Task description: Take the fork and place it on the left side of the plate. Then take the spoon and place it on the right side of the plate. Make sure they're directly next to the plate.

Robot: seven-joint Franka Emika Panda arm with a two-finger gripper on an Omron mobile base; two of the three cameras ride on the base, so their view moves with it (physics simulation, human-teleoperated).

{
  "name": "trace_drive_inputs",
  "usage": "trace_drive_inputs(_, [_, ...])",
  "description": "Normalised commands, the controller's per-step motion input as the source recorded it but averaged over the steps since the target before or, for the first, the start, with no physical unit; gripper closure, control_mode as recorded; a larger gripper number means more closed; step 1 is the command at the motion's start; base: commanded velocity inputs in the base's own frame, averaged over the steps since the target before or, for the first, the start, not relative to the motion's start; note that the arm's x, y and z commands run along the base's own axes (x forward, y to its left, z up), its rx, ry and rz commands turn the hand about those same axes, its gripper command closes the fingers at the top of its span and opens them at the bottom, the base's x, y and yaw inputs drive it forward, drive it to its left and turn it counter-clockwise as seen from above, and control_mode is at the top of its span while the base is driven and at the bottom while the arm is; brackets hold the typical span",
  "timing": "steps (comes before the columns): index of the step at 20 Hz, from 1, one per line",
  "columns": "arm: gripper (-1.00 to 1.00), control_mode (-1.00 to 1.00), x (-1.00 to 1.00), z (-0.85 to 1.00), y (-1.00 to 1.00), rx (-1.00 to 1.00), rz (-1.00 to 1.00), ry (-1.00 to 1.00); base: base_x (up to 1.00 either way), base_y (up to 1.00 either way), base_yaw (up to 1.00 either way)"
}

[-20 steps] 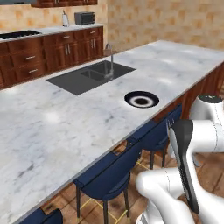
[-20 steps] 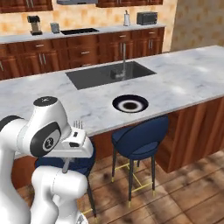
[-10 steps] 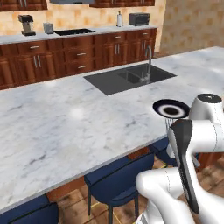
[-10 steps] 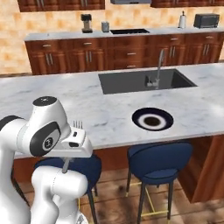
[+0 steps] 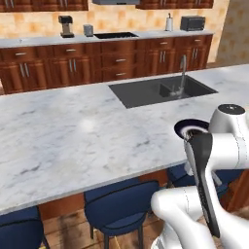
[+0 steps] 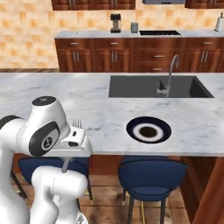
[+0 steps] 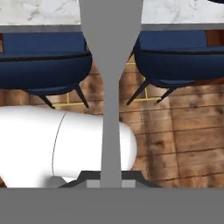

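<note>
Pincer (image 7: 110, 181) clenched on the fork (image 7: 110, 87), a slim grey handle widening toward its head.

The fork (image 7: 110, 87) looked matt grey metal. The surface (image 5: 73, 136) was polished white-grey marble, the cabinets (image 6: 131, 54) glossy dark wood, the stools (image 6: 146, 179) navy upholstery.

Two base views from behind, sharing the marble counter (image 5: 73, 136); hand view close along the pincer (image 7: 110, 181).
</note>
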Motion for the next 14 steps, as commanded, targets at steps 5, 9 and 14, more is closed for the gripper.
trace_drive_inputs(5, [1.00,1.00,0.00,0.00,0.00,0.00,0.00,0.00,0.45,-0.95,0.24])
trace_drive_inputs(9, [1.00,1.00,0.00,0.00,0.00,0.00,0.00,0.00,0.98,-0.24,0.10])
trace_drive_inputs(14, [1.00,1.00,0.00,0.00,0.00,0.00,0.00,0.00,0.96,0.43,0.00])
